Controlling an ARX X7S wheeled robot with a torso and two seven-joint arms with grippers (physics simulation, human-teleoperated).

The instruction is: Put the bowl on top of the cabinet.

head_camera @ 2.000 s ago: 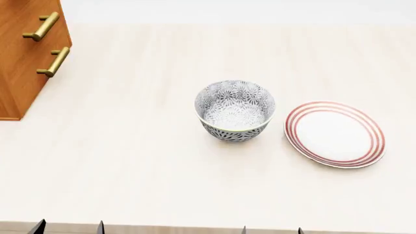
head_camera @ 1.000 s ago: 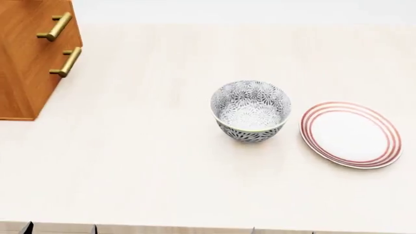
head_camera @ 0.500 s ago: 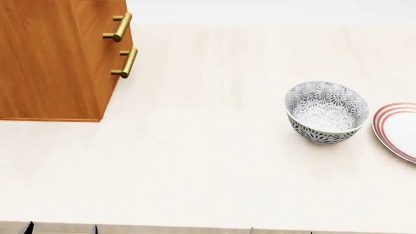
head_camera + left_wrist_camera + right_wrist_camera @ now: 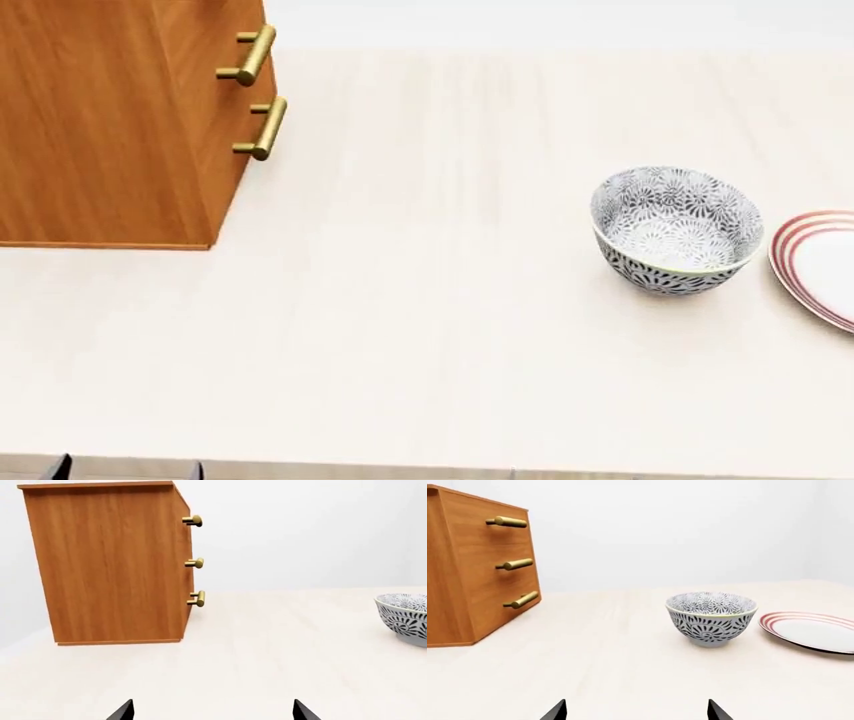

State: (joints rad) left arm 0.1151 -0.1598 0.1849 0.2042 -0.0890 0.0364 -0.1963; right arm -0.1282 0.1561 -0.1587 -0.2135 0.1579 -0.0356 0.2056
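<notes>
Bowl (image 4: pixel 712 618) is sitting upright on the table (image 4: pixel 441 330), well right of the cabinet (image 4: pixel 114 130) and just beside the plate (image 4: pixel 817 262). Both the left gripper (image 4: pixel 212 712) and right gripper (image 4: pixel 636 711) are waiting with jaws spread wide, grasping nothing. It is looking stiff, glazed, slippery and breakable, so I'd be pinching its rim wall.

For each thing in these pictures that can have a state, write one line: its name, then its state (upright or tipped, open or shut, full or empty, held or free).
bowl: upright on the table, empty, not held.
cabinet: upright on the table, nothing seen on its top edge.
plate: flat on the table, empty, beside the bowl.
left gripper: open, empty.
right gripper: open, empty.
</notes>
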